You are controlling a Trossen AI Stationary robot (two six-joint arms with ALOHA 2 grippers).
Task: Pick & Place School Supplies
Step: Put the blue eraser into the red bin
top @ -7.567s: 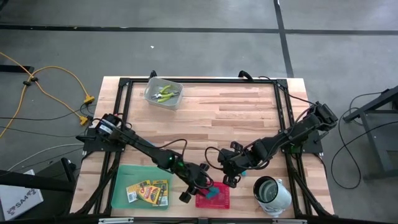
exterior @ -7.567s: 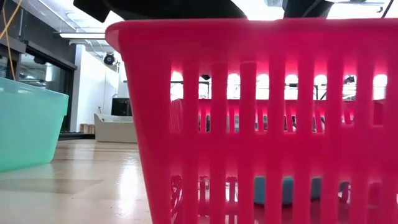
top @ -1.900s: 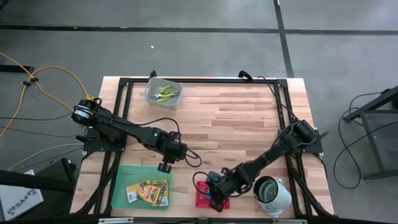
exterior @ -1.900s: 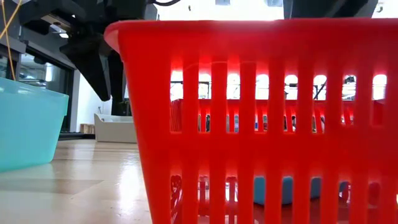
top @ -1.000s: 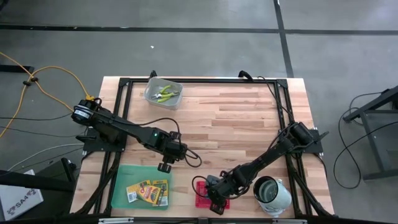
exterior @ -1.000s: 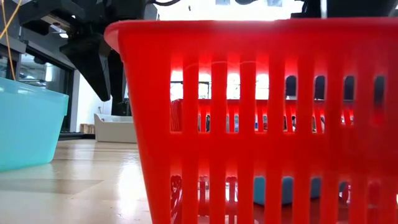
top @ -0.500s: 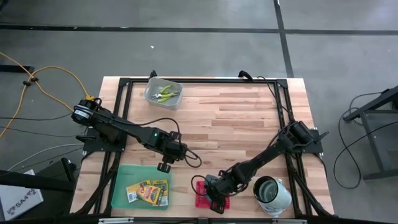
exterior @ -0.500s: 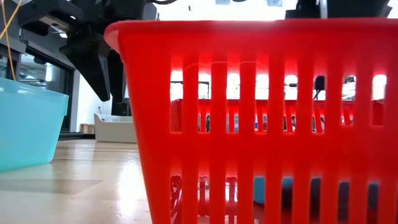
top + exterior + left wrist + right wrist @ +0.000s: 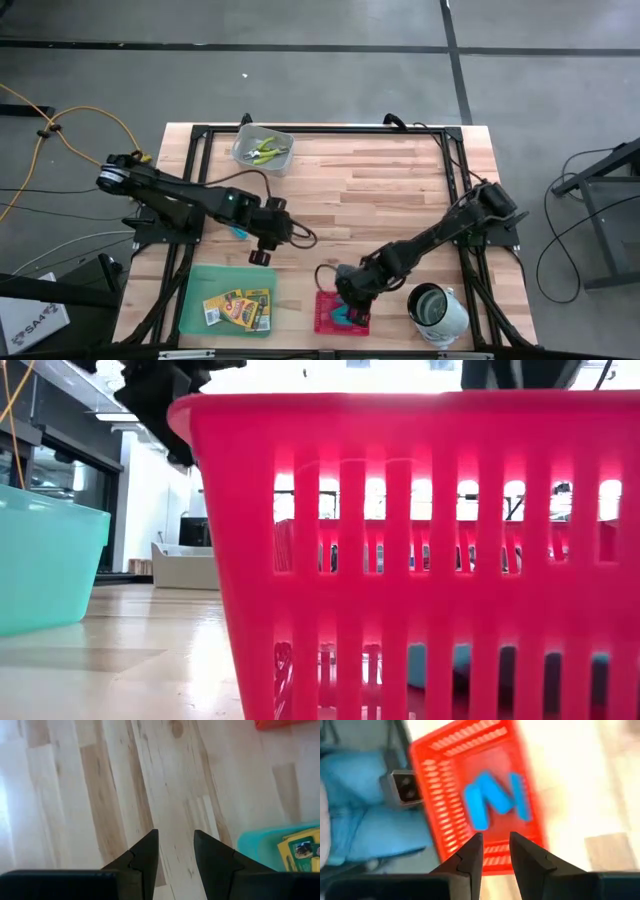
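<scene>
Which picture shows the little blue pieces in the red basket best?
The right wrist view: the blue pieces lie plainly inside the red basket, though blurred. The high view shows only a small blue patch; the low view glimpses blue through the slats; the left wrist view shows none.

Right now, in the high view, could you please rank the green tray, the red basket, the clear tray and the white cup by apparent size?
1. green tray, clearly largest
2. clear tray and white cup, too alike to rank
3. red basket, smallest, though the right arm partly covers it
</scene>
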